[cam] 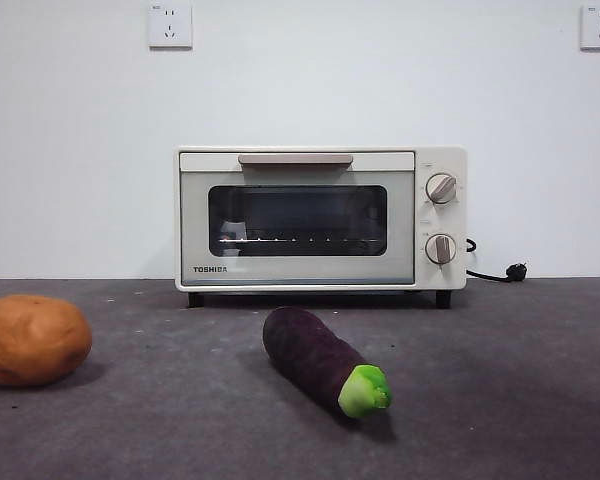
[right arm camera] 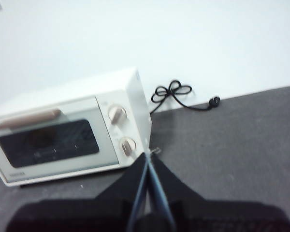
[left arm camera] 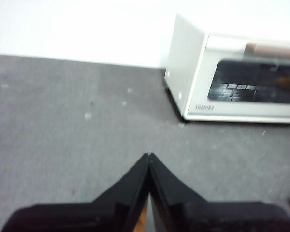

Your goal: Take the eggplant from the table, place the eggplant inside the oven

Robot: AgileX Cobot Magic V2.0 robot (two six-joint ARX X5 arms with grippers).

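Observation:
The dark purple eggplant point(cam: 315, 356) lies on the grey table point(cam: 500, 400) in the front view, its green stem cap point(cam: 366, 391) pointing toward the camera and right. Behind it stands the cream-white oven point(cam: 320, 220) with its door closed. Neither arm shows in the front view. My left gripper point(left arm camera: 149, 155) is shut and empty, hovering over bare table to the left of the oven point(left arm camera: 232, 79). My right gripper point(right arm camera: 148, 155) is shut and empty too, in front of the oven's point(right arm camera: 67, 133) knob side. The eggplant's dark end just shows at the right edge of the left wrist view.
A round orange-brown potato point(cam: 32, 340) sits at the left edge of the table. The oven's black power cord and plug point(cam: 500, 272) lie at its right along the white wall, also visible as the cord point(right arm camera: 181, 94) in the right wrist view.

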